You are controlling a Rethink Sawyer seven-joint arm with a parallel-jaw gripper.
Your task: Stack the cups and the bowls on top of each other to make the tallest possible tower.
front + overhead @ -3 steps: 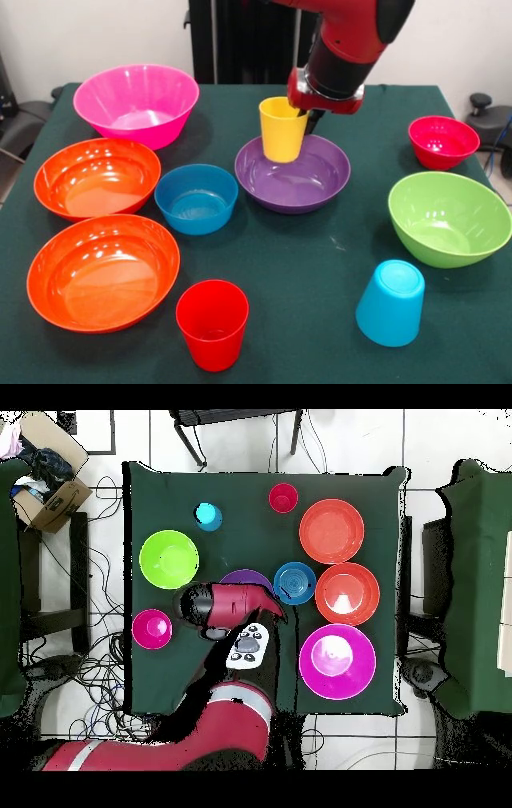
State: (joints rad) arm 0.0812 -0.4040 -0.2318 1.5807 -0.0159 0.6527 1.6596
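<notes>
Yellow cup point(282, 128) held upright, mouth up, just above the far-left part of the purple bowl point(298, 180) — base inside the bowl's outline in the front view, so touching or hanging free cannot be told. Tool point(310, 120) down at the cup's far-right rim, one dark finger point(313, 122) showing beside the wall; seemingly closed on that rim, though the second finger stays hidden behind the cup. Overhead, arm covers cup and most of the purple bowl.

No tower begun: every piece apart on the green worktop point(320, 280). Magenta bowl point(138, 102) at far left, 2 orange bowls point(98, 178) and point(102, 270) down the left side, small blue bowl point(196, 198) just left of the purple one, red cup point(212, 323) upright at the near edge, light blue cup point(390, 302) upside down near right, lime green bowl point(448, 218) right, small crimson bowl point(443, 142) far right.

Deciding relation — cup's long axis vertical, directly over the bowl's floor rather than its centre, slightly toward the left rim. Probably a placing step: straight descent needed, with a small shift toward centre to keep the base off the sloping wall. Risk of a tilted cup if released on that slope.
</notes>
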